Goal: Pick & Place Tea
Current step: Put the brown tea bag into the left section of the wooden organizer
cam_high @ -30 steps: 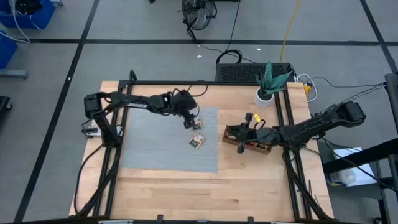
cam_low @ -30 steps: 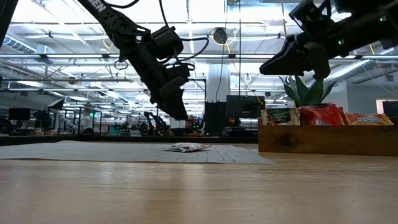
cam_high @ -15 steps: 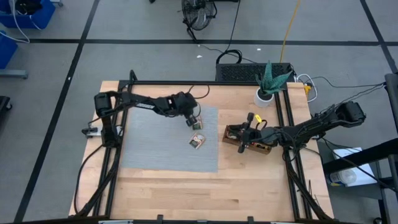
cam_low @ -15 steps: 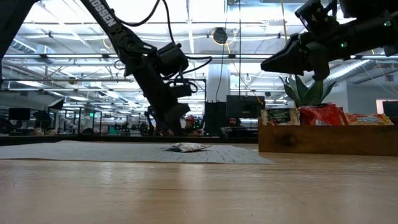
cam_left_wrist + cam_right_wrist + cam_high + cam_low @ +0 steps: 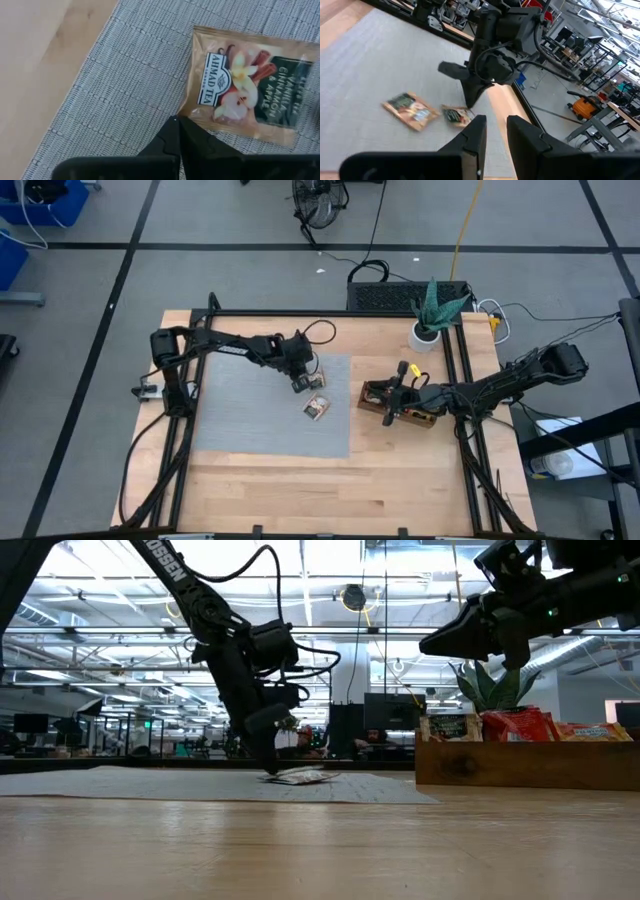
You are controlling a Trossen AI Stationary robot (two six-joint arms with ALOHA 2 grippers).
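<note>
Grey woven matting (image 5: 270, 405) is covering the middle of the wooden table (image 5: 280, 490), and it serves as the landmark. From above, the left gripper (image 5: 299, 383) is reaching down near the mat's far right corner, its tips at a tea sachet (image 5: 316, 379); a second sachet (image 5: 317, 407) is lying just nearer on the mat. Off the mat's right edge, the right gripper (image 5: 389, 416) is hovering over the wooden tray (image 5: 372, 394), and a potted plant (image 5: 432, 315) is standing beyond that.

Looking level across the table, the left gripper (image 5: 270, 768) is pressing down onto the mat beside the flat sachets (image 5: 300, 777), while the tray (image 5: 520, 764) is showing more packets standing upright in it.

Past the left wrist, the fingers (image 5: 170, 145) are meeting tip to tip, closed on the mat, with the vanilla, cinnamon and apple sachet (image 5: 245, 82) just beyond them; whether its edge is caught cannot be told.

Past the right wrist, its fingers (image 5: 475, 135) are standing slightly apart, holding nothing visible.

For a sound pick, the left gripper probably needs to reopen and straddle the sachet's edge before lifting.
</note>
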